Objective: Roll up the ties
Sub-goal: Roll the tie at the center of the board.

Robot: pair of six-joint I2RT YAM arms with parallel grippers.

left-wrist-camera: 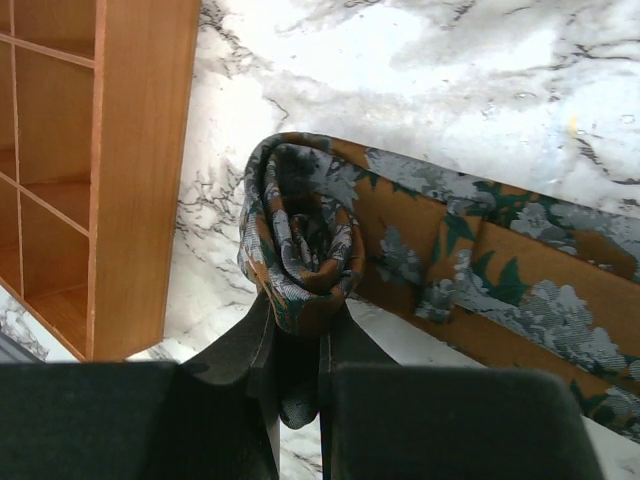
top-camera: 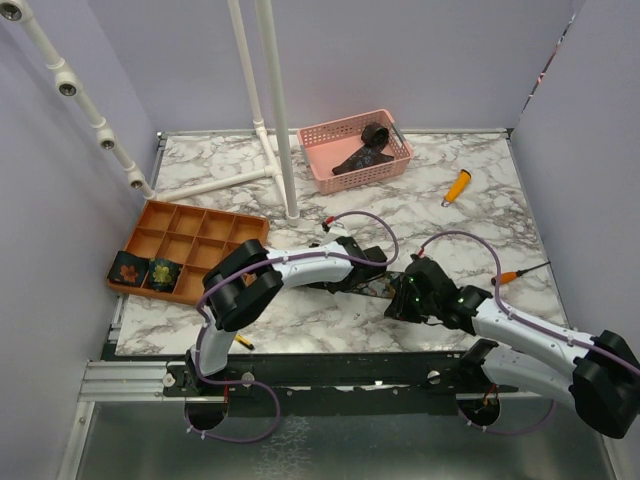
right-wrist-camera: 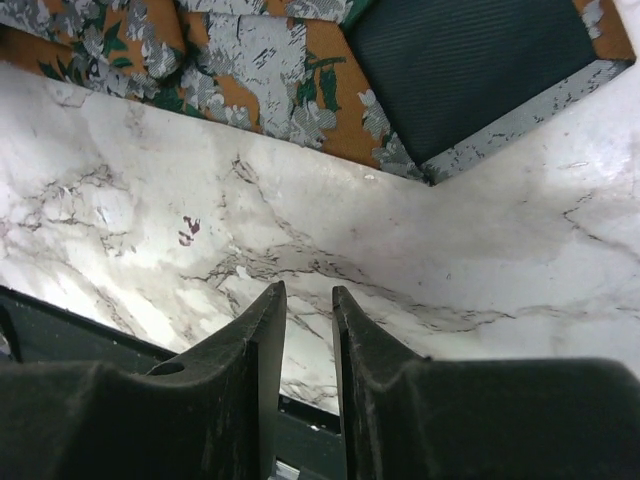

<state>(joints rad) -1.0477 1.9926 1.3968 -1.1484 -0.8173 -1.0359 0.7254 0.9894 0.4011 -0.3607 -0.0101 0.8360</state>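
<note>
The left gripper (left-wrist-camera: pixel 295 350) clenches the tie's (left-wrist-camera: pixel 480 270) coiled end; its strip runs rightward toward the nearly closed, empty right gripper (right-wrist-camera: pixel 308 320).

Woven floral cloth tie (left-wrist-camera: pixel 400 260), faintly sheeny; glossy veined marble-look table (left-wrist-camera: pixel 420 90); smooth matt orange-brown wooden tray (left-wrist-camera: pixel 140 170); matt black fingers (right-wrist-camera: pixel 250 350).

The top external view looks down from behind the arm bases over the whole bench (top-camera: pixel 440 230), while both wrist views sit close over its marble, sharing the patterned tie (left-wrist-camera: pixel 470 270) near the overview's centre.
</note>
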